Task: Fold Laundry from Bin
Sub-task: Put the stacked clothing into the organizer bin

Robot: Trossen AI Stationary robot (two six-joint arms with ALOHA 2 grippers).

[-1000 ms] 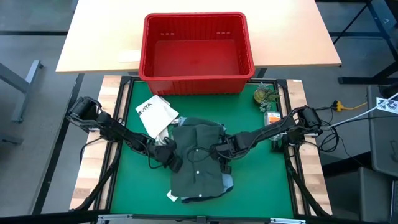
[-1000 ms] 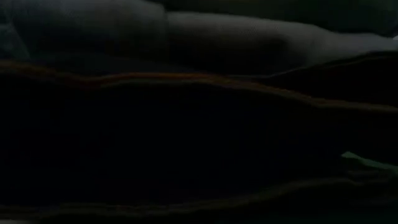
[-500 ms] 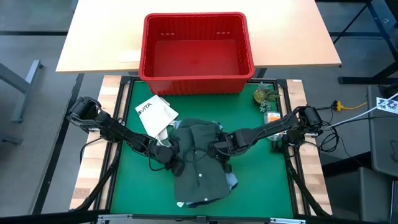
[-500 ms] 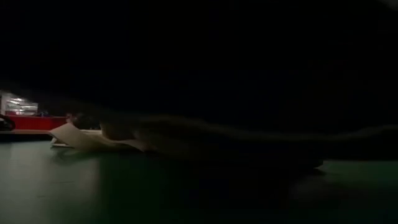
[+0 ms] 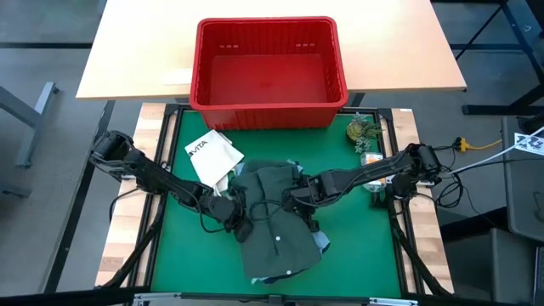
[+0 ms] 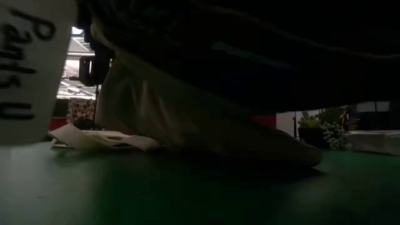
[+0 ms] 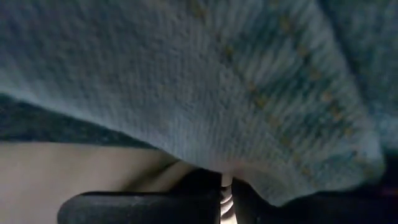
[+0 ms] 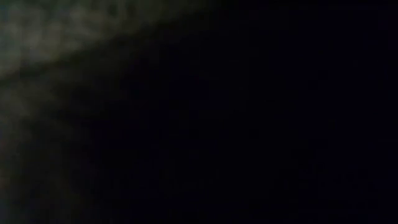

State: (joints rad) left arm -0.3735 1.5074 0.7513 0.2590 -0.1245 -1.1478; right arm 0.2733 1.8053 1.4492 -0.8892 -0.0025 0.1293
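The dark olive-green cloth garment (image 5: 276,229), judged soft and limp, hung from both closed end effectors, left (image 5: 235,212) and right (image 5: 299,204), pinching its upper edge.

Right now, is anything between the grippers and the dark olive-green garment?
Nothing visible: the left gripper and right gripper are both at the dark olive-green garment, shut at its upper corners and lifting it off the green mat.

I am seeing handwritten "Pants" on a white tag (image 6: 28,69) hanging at the upper left of the low view, with a "U" under it. Printed letters are showing on the white paper (image 5: 211,155) left of centre in the high view, and I can make out "VITA" among them.
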